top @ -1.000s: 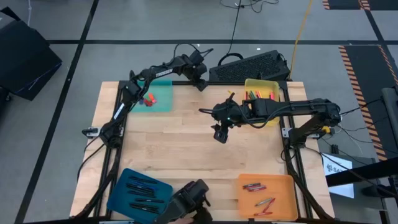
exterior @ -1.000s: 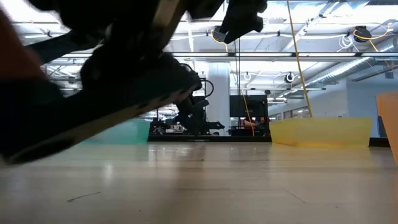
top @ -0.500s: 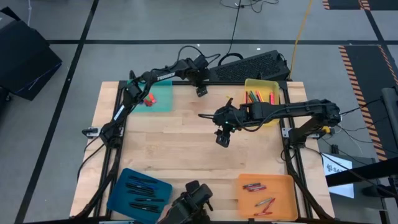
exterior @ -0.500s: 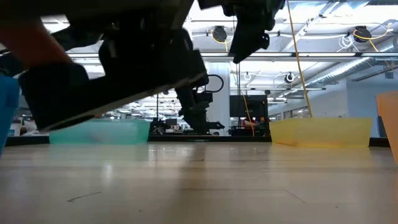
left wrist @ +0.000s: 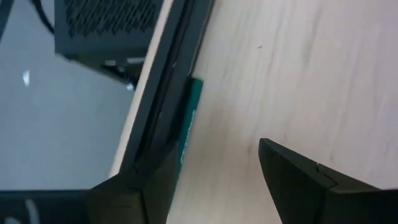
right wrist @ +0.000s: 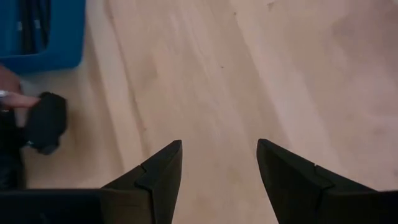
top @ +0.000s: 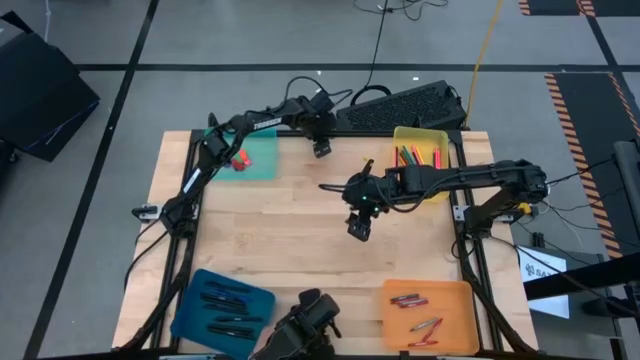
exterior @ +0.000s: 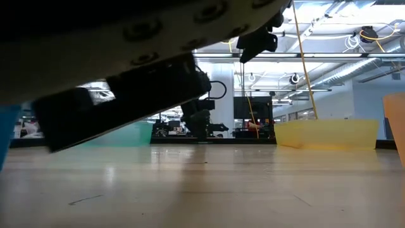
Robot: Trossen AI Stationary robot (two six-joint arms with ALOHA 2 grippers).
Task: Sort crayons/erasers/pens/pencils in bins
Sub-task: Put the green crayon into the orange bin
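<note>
The four bins stand at the table's corners. The teal bin (top: 255, 158) at far left holds red erasers (top: 238, 160). The yellow bin (top: 420, 150) at far right holds pencils (top: 410, 155). The blue bin (top: 222, 305) at near left holds dark pens (top: 225, 300). The orange bin (top: 428, 310) at near right holds crayons (top: 408, 299). My left gripper (top: 320, 148) (left wrist: 211, 193) hangs open over the far edge, just right of the teal bin. My right gripper (top: 360, 225) (right wrist: 217, 180) hangs open over bare wood at mid-table. Neither has anything between its fingers.
A black device (top: 305, 325) sits at the near edge between the blue and orange bins; a person's fingers (right wrist: 9, 99) are beside it. It blocks much of the low view (exterior: 126, 63). A black perforated box (top: 400, 105) lies beyond the far edge.
My left gripper has turned a little, almost in place. My right gripper has drifted slightly toward the near edge. The black device at the near edge has shifted in front of the low camera. Both grippers stay open.
</note>
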